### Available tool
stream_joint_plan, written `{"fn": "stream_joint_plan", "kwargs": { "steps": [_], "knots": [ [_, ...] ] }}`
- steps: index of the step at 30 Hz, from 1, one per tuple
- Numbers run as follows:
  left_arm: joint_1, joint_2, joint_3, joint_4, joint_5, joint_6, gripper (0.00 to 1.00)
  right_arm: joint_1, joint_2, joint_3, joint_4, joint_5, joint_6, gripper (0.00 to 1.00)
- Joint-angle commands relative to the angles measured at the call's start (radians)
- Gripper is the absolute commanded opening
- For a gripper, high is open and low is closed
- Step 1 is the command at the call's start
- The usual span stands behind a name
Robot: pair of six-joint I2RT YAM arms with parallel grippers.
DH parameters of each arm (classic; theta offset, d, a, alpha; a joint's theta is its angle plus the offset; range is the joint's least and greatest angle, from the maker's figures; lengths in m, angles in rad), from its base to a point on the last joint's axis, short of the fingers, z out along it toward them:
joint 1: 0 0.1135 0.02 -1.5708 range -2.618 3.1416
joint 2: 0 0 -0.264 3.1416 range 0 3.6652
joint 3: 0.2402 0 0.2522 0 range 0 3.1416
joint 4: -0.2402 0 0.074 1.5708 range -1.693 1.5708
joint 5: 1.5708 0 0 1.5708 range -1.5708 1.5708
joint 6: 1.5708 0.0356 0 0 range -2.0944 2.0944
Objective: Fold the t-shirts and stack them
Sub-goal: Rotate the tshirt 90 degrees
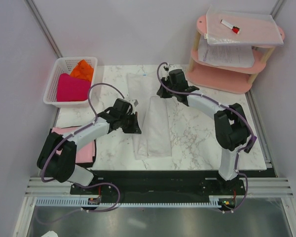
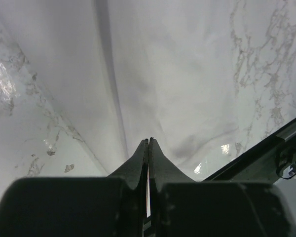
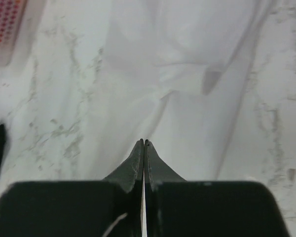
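A white cloth t-shirt (image 1: 155, 128) lies in the middle of the frame on the white marble-patterned table (image 1: 202, 123). It is folded into a long narrow strip running from the upper centre down toward the black base rail. A second layer lies over its right half.

The left gripper (image 1: 136, 124) sits at the strip's left edge, about halfway down the frame. In the left wrist view its black fingers (image 2: 138, 163) are pressed flat together, with the tips above the white cloth (image 2: 177, 74). A long crease runs down from the top of the frame toward them. The pictures do not settle whether a pinch of fabric is caught between the tips.

The right gripper (image 1: 164, 91) hovers at the upper end of the folded layer, just right of centre. The right wrist view shows its jaws closed tight as well, over rumpled white cloth (image 3: 187, 113). Here too it cannot be told whether any cloth is held.

At the upper left, a white plastic lattice basket (image 1: 52, 89) holds an orange t-shirt (image 1: 83, 69) and a magenta t-shirt (image 1: 72, 88). A pale pink t-shirt (image 1: 85, 148) lies flat at the lower left, partly under the left arm. In the upper right corner stands a pink tiered shelf (image 1: 222, 79). It carries white paper sheets (image 1: 227, 55), with a small red and white marker (image 1: 230, 26) on the top tier.
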Motion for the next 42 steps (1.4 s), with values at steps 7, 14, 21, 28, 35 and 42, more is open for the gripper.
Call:
{"fn": "stream_joint_plan", "kwargs": {
  "steps": [7,14,21,28,35,42],
  "knots": [
    [0.026,0.073,-0.069,-0.022,-0.081,-0.019,0.05,0.174,-0.129,-0.193,-0.074,-0.295,0.045,0.25],
    [0.032,0.099,-0.106,0.027,-0.071,-0.023,0.06,0.299,-0.204,-0.316,-0.079,-0.232,0.057,0.24],
    [0.034,0.143,-0.127,0.056,-0.074,-0.026,0.02,0.401,-0.224,-0.322,-0.05,-0.181,0.08,0.07],
    [0.045,0.146,-0.15,0.059,-0.097,-0.04,0.02,0.45,-0.102,-0.247,-0.111,-0.16,0.064,0.02],
    [0.066,0.122,-0.17,0.056,-0.111,-0.037,0.02,0.493,-0.042,-0.212,-0.134,-0.138,0.057,0.01],
    [0.074,0.125,-0.173,0.055,-0.1,-0.037,0.02,0.499,-0.049,-0.152,-0.351,0.026,0.019,0.0]
  ]
}}
